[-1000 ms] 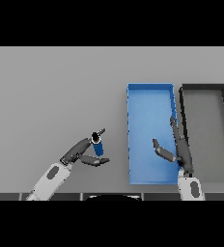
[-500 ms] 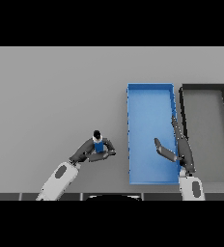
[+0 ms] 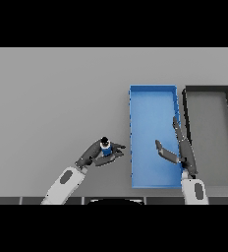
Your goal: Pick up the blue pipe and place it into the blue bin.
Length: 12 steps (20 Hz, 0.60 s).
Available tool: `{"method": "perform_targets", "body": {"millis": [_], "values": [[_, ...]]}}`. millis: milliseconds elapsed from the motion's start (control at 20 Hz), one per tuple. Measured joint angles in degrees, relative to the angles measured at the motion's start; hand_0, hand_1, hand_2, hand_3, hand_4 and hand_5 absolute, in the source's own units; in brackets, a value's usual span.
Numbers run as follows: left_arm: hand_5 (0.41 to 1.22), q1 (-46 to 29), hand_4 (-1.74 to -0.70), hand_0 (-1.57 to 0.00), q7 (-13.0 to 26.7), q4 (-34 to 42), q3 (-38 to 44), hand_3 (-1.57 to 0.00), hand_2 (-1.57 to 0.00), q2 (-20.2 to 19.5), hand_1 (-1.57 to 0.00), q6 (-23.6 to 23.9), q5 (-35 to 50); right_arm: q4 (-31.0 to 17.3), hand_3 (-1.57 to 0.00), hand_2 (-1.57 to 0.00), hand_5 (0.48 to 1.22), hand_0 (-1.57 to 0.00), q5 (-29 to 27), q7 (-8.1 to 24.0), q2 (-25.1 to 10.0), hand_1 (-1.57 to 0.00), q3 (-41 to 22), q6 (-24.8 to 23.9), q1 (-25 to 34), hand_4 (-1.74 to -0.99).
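Right now the left hand [image 3: 95, 153] has its fingers curled around the blue pipe [image 3: 105, 148], which stands up on its end with its dark top showing, so this hand is the one that has it. Just to the right of the pipe is the near end of the blue bin [image 3: 135, 183], so I think the pipe only needs to be carried a short way sideways and over the wall. Over the bin's right side, the right hand [image 3: 181, 150] hangs with straight fingers and holds nothing.
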<state>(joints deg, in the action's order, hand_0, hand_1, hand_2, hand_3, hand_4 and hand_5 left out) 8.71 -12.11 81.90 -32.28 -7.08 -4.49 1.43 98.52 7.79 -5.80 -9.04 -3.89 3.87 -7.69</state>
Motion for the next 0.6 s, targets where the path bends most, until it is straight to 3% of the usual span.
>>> {"method": "perform_targets", "body": {"millis": [150,600], "values": [[1.21,1.0,-1.47,-1.54,0.5,3.9,0.9,-1.55,-1.55,-0.2,-1.54,-0.9,0.9,0.2,0.0,0.0,0.639,0.0,1.6,0.7,-0.1,0.0,-0.2,-1.1,0.1,-1.213],[1.22,5.1,-1.47,-1.57,9.4,10.6,0.7,-1.57,-1.57,1.8,-1.57,-3.9,0.8,-0.9,0.0,0.0,0.643,0.0,2.1,0.3,-0.8,0.0,0.2,-1.1,0.5,-1.151]]}}
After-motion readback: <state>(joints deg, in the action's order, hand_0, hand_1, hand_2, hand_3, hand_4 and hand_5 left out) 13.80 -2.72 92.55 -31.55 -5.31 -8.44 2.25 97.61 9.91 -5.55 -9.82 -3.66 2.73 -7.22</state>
